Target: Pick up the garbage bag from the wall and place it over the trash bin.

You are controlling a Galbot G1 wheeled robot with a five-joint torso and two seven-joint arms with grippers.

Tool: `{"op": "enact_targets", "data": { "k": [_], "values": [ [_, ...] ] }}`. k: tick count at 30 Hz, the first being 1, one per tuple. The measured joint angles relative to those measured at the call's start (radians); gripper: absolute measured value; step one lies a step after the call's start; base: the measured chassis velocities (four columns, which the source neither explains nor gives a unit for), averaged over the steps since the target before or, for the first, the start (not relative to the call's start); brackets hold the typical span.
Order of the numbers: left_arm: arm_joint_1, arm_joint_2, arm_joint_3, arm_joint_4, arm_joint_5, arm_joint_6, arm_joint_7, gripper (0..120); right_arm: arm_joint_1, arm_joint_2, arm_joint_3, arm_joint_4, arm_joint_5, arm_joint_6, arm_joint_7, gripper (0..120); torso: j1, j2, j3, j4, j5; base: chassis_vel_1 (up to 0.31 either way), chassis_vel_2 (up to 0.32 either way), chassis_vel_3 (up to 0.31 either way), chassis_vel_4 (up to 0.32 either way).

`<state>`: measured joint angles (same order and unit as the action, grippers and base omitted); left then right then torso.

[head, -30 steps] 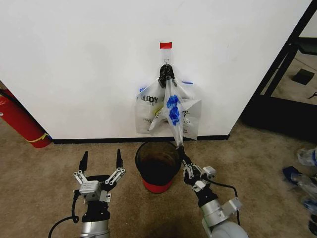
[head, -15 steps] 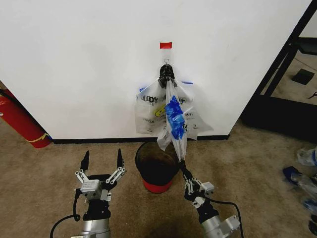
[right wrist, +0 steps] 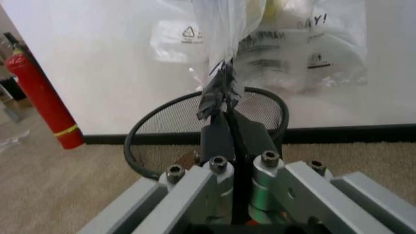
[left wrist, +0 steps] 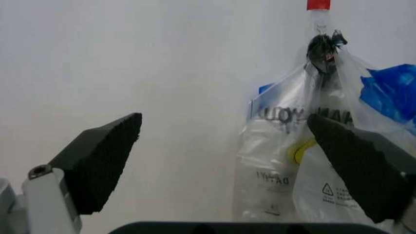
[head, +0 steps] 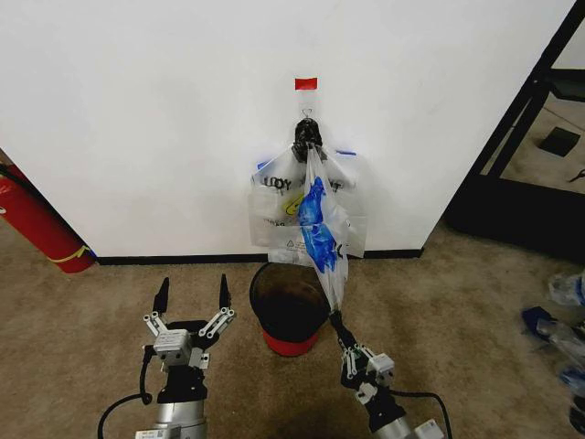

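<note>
Garbage bag (head: 322, 233): one thin clear bag w/ blue patches mid-bag, drawn into a taut strip from the black knot (head: 307, 134) on the wall (head: 137, 110) down and fwd over the trash bin (head: 291, 306). Top end looks caught at the knot, low end in the right pincer; prob. why it hangs as a slanted band, not limp.

Bag bunch (head: 279, 206): rest of the matching bags flat against the wall behind it, under a red tape strip (head: 306, 83).

Right gripper (head: 336, 322): low, near side of bin, just right of rim. Fingers clamped tight on a twisted bit of the bag's bottom, per right wrist view (right wrist: 217, 105). Held low and toward the robot, likely to strip this bag off the bunch.

Trash bin: on carpet, close to the baseboard, directly under the bags. No bag over it yet.

Left gripper (head: 192, 293): left of bin, fingers spread wide, holding nothing, pointed at the wall; seems staged to take the bag's other side.

Fire extinguisher (head: 37, 224): far left by the wall, clear of the work.
</note>
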<state>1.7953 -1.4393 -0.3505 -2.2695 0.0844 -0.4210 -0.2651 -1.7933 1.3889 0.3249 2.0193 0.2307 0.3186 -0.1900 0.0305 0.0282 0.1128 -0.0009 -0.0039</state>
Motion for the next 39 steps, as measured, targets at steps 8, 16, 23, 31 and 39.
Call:
{"op": "enact_targets", "data": {
  "k": [8, 16, 23, 31, 39],
  "values": [
    [0.0, 0.001, 0.003, 0.002, 0.001, 0.0, 0.001, 100, -0.013, 0.001, -0.002, -0.022, -0.03, 0.038, 0.003, 0, 0.0, 0.0, 0.0, 0.0, 0.0, 0.0, 0.0, 0.0, 0.0],
    [-0.004, 0.06, 0.047, -0.041, -0.071, 0.056, 0.016, 100, 0.0, 0.002, -0.002, -0.011, -0.021, 0.042, 0.008, 0, 0.0, 0.0, 0.0, 0.0, 0.0, 0.0, 0.0, 0.0, 0.0],
    [-0.092, 0.213, 0.129, -0.146, -0.428, 0.25, 0.054, 100, 0.021, -0.001, 0.009, 0.031, -0.001, 0.012, 0.01, 0, 0.0, 0.0, 0.0, 0.0001, -0.0001, 0.0, 0.0, 0.0, 0.0],
    [-0.402, 0.374, 0.228, -0.062, -0.757, 0.389, 0.051, 99, 0.034, 0.014, 0.021, 0.074, -0.003, -0.029, 0.011, 0, 0.0, 0.0, 0.0, 0.0003, -0.0002, 0.0, 0.0, 0.0, 0.0],
    [-0.565, 0.385, 0.34, 0.09, -0.787, 0.408, 0.036, 98, 0.022, 0.016, 0.04, 0.09, 0.007, -0.039, 0.011, 0, 0.0, 0.0, 0.0, -0.0002, -0.0002, 0.0, 0.0, 0.0, 0.0]
  ]
}}
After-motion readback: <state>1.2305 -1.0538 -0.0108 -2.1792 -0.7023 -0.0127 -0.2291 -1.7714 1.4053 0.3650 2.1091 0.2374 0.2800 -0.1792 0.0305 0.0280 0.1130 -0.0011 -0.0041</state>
